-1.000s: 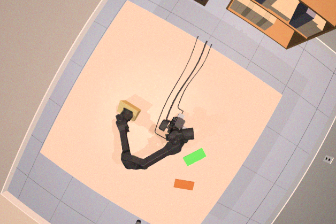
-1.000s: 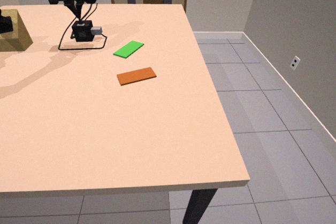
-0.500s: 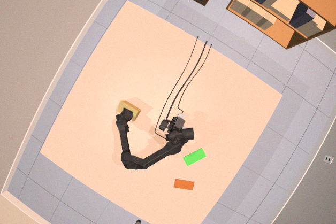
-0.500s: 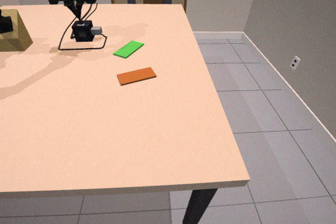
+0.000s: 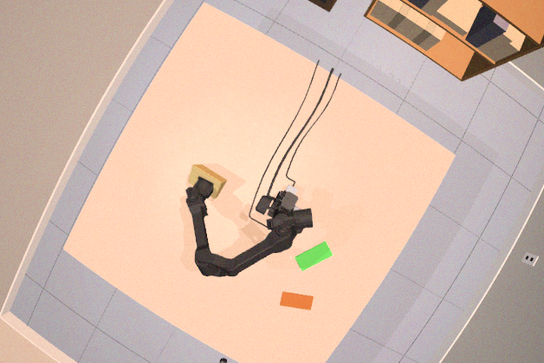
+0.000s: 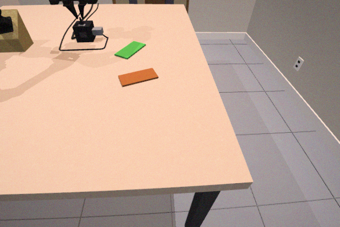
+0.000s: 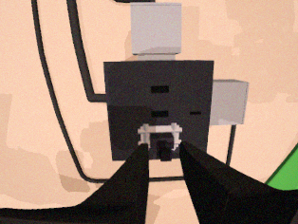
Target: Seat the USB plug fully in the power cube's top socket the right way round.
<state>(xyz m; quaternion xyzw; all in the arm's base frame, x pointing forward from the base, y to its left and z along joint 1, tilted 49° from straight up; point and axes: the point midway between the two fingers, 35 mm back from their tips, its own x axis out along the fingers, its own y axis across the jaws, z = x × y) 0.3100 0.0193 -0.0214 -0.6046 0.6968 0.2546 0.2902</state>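
The black power cube (image 6: 82,33) (image 7: 158,92) stands on the table (image 5: 176,107) (image 6: 137,136), with grey plugs on two of its sides (image 7: 154,27) (image 7: 229,102). The USB plug (image 7: 160,132) sits in the socket on the cube's top face, showing a pale frame and a dark body. My gripper (image 7: 163,149) (image 6: 78,17) (image 5: 275,208) points straight down over the cube. Its fingers stand slightly apart, one on each side of the plug, without pressing it. In the overhead view the wrist hides most of the cube.
Black cables (image 5: 307,103) (image 6: 64,39) (image 7: 45,89) run from the cube toward the table's far edge. A green slab (image 5: 313,256) (image 6: 130,49) and an orange slab (image 5: 296,300) (image 6: 138,76) lie flat nearby. A tan box (image 5: 217,178) (image 6: 16,34) holds the arm's base. A bookshelf (image 5: 462,10) stands beyond the table.
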